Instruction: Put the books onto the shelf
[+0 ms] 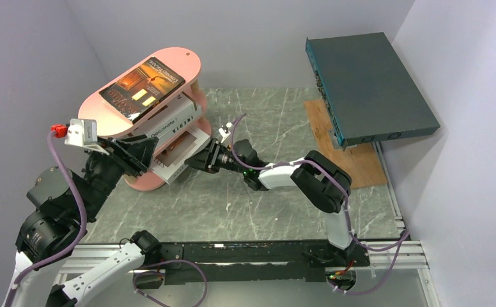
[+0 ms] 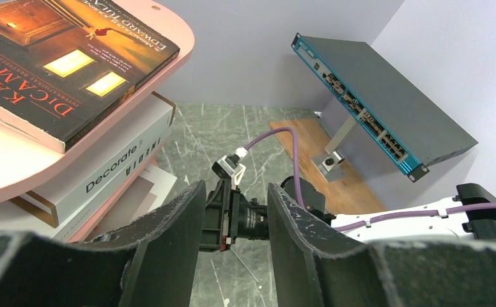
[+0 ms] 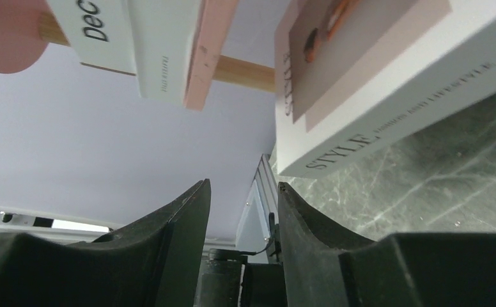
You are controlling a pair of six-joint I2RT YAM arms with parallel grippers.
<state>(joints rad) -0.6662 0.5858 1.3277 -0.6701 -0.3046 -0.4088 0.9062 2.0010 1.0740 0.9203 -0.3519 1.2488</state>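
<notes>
The salmon-pink shelf (image 1: 181,61) stands at the back left. A dark orange-brown book (image 1: 144,86) lies flat on its top tier. On the middle tier rests a white "Decorate" book (image 1: 172,121). A white "STYLE" book (image 1: 181,150) sits on the lowest tier, with its corner sticking out to the right. My left gripper (image 1: 137,155) hangs open and empty at the shelf's front, at about the height of the top tier. The right gripper (image 1: 193,161) is open too, low over the table, its tips just short of the "STYLE" book (image 3: 386,96). From the left wrist, the right arm's wrist shows between my fingers (image 2: 188,211).
A large dark teal flat box (image 1: 370,86) stands tilted at the back right over a brown wooden board (image 1: 354,160). Grey walls close in on the left, back and right. The marble table (image 1: 264,204) runs between the shelf and the board.
</notes>
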